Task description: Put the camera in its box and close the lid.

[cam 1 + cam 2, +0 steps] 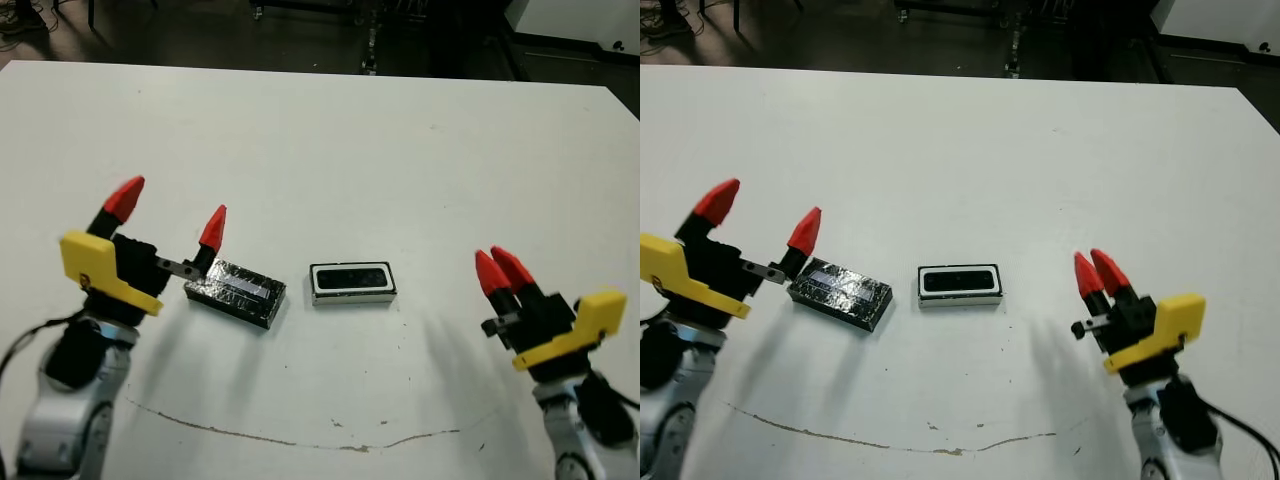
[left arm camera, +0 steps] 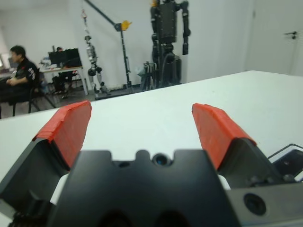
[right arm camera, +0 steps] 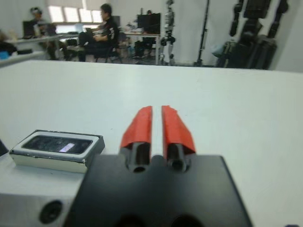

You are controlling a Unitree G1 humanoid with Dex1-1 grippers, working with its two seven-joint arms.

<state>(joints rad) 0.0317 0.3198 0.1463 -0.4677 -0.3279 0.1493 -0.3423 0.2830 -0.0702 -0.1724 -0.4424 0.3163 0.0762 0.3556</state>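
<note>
The box (image 1: 352,296), a small white-rimmed tray, sits mid-table with the matte-black camera (image 1: 351,279) lying flat inside it. Left of it, apart and angled, the glossy black lid (image 1: 235,292) with a pale stripe rests on the table. My left gripper (image 1: 168,212) is open and holds nothing; its inner fingertip (image 1: 212,226) hovers by the lid's left end. My right gripper (image 1: 500,268) is shut and holds nothing, well to the right of the box. The right wrist view shows the box (image 3: 52,160) with the camera (image 3: 59,144) beside the shut gripper (image 3: 156,125).
A thin dark curved mark (image 1: 300,440) runs across the white table near its front edge. Dark floor lies past the table's far edge (image 1: 300,70). Beyond the table, a person (image 2: 19,71) sits at a desk and a black humanoid (image 2: 168,42) hangs on a stand.
</note>
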